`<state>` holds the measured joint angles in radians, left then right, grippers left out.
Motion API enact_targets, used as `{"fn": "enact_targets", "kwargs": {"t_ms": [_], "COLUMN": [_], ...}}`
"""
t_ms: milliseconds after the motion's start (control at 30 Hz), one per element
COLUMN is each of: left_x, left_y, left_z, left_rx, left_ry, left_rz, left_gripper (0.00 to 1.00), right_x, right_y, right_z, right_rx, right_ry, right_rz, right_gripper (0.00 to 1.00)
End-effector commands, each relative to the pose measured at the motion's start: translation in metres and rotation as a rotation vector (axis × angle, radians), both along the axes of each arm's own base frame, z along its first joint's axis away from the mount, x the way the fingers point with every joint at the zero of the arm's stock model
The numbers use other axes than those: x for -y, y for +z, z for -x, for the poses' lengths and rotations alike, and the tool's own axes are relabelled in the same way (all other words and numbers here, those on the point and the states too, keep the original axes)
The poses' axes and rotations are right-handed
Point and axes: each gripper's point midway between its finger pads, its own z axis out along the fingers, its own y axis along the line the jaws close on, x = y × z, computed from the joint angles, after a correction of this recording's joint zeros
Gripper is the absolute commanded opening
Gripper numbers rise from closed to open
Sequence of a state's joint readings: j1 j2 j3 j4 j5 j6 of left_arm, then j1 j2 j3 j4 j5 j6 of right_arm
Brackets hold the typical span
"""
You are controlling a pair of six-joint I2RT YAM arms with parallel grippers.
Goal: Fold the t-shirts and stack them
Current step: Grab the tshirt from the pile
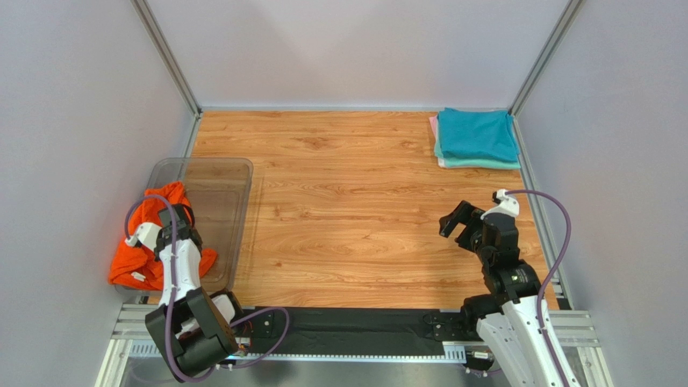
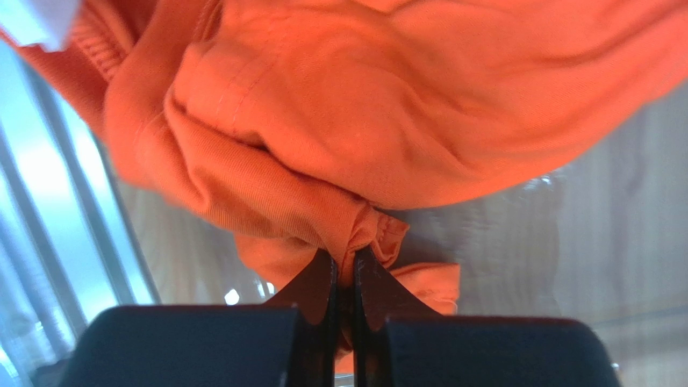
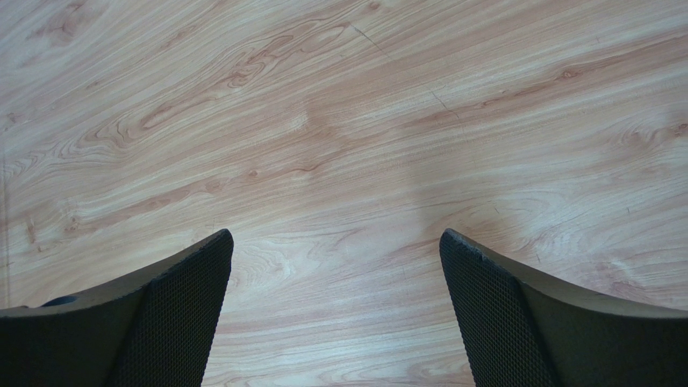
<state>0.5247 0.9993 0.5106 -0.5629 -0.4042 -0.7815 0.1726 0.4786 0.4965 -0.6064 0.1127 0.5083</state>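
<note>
Left wrist view has my left jaws clenched on a pucker of the orange t-shirt (image 2: 388, 105); so thin a pinch could slip, or the cloth could drag the tub (image 1: 218, 173) (it seems draped over the rim). The shirt bunches at 12 o'clock from them, at 8 o'clock on the surface (image 1: 355, 201); my right jaws gape empty.

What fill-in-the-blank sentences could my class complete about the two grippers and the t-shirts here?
1. The left gripper is ____ on a fold of the orange t-shirt.
2. The right gripper hangs ____ over the bare wooden table, holding nothing.
3. The top t-shirt of the folded stack in the far right corner is coloured ____.

Missing words: shut; open; teal.
</note>
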Motion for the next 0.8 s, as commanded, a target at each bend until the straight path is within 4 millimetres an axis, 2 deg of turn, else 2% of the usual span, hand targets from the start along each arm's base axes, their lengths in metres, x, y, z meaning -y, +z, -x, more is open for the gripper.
{"fn": "enact_targets", "kwargs": {"t_ms": [0, 100, 133, 200, 233, 300, 333, 367, 400, 433, 533, 600, 633, 700, 767], "left_x": [0.013, 0.032, 0.04, 0.051, 0.063, 0.075, 0.085, 0.092, 0.098, 0.108, 0.124, 0.135, 0.144, 0.154, 0.175], "left_y": [0.019, 0.042, 0.062, 0.086, 0.112, 0.136, 0.158, 0.169, 0.182, 0.206, 0.253, 0.273, 0.291, 0.308, 0.33], "left_z": [-0.033, -0.052, -0.061, -0.068, -0.075, -0.082, -0.09, -0.093, -0.096, -0.098, -0.094, -0.093, -0.095, -0.097, -0.097], "left_rx": [0.184, 0.351, 0.436, 0.527, 0.61, 0.668, 0.719, 0.744, 0.768, 0.807, 0.884, 0.922, 0.948, 0.966, 0.994], "left_ry": [-0.126, -0.213, -0.259, -0.315, -0.381, -0.449, -0.508, -0.549, -0.595, -0.667, -0.756, -0.808, -0.861, -0.914, -1.002], "left_rz": [0.034, 0.068, 0.072, 0.074, 0.082, 0.108, 0.136, 0.15, 0.156, 0.147, 0.062, 0.056, 0.064, 0.063, 0.056], "left_gripper": [0.0, 0.0, 0.0, 0.0, 0.0, 0.0, 0.0, 0.0, 0.0, 0.0, 0.0, 0.0, 0.0, 0.0, 0.0], "right_x": [0.0, -0.002, -0.002, -0.002, -0.003, -0.004, -0.006, -0.006, -0.007, -0.007, -0.01, -0.01, -0.009, -0.009, -0.011], "right_y": [0.018, 0.018, 0.019, 0.022, 0.021, 0.019, 0.021, 0.021, 0.021, 0.021, 0.021, 0.02, 0.022, 0.021, 0.02], "right_z": [-0.001, -0.001, -0.001, -0.001, -0.001, -0.001, -0.002, -0.002, -0.002, -0.002, -0.003, -0.003, -0.003, -0.003, -0.002], "right_rx": [0.039, 0.054, 0.056, 0.067, 0.065, 0.068, 0.078, 0.08, 0.081, 0.081, 0.089, 0.091, 0.092, 0.091, 0.09], "right_ry": [-0.009, 0.001, 0.003, 0.007, 0.006, 0.015, 0.022, 0.026, 0.028, 0.029, 0.045, 0.045, 0.045, 0.045, 0.05], "right_rz": [-0.009, -0.022, -0.019, -0.018, -0.021, -0.029, -0.031, -0.033, -0.033, -0.033, -0.041, -0.038, -0.036, -0.036, -0.043], "right_gripper": [1.0, 1.0, 1.0, 1.0, 1.0, 1.0, 1.0, 1.0, 1.0, 1.0, 1.0, 1.0, 1.0, 1.0, 1.0]}}
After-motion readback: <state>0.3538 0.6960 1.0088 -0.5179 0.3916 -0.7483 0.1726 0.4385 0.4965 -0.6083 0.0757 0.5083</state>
